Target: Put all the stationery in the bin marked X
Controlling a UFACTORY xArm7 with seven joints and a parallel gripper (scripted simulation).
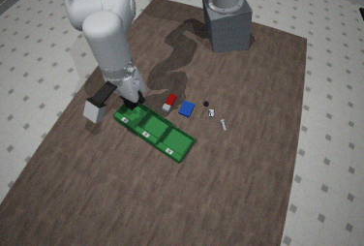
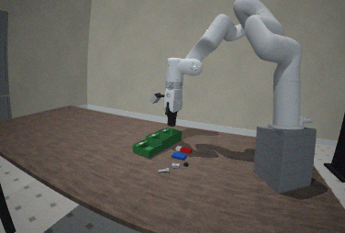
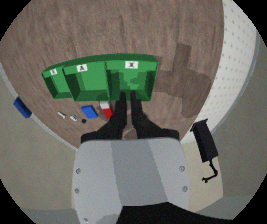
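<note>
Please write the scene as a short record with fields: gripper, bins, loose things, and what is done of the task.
gripper: black gripper, shut, holding nothing, above one end of the bins
bins: green three-compartment bin tray on the brown wooden table; labels include X and A
loose things: red-and-white block, blue flat block, small black round piece, small grey piece, pale bolt, all beside the tray
task state: nothing visible in the bins

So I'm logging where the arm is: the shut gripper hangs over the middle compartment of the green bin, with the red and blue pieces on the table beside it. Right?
Not quite. The gripper hangs over an end compartment of the green bin, not the middle one, as the top view shows. The rest holds: it is shut, and the red piece and blue piece lie on the table beside the bin.
</note>
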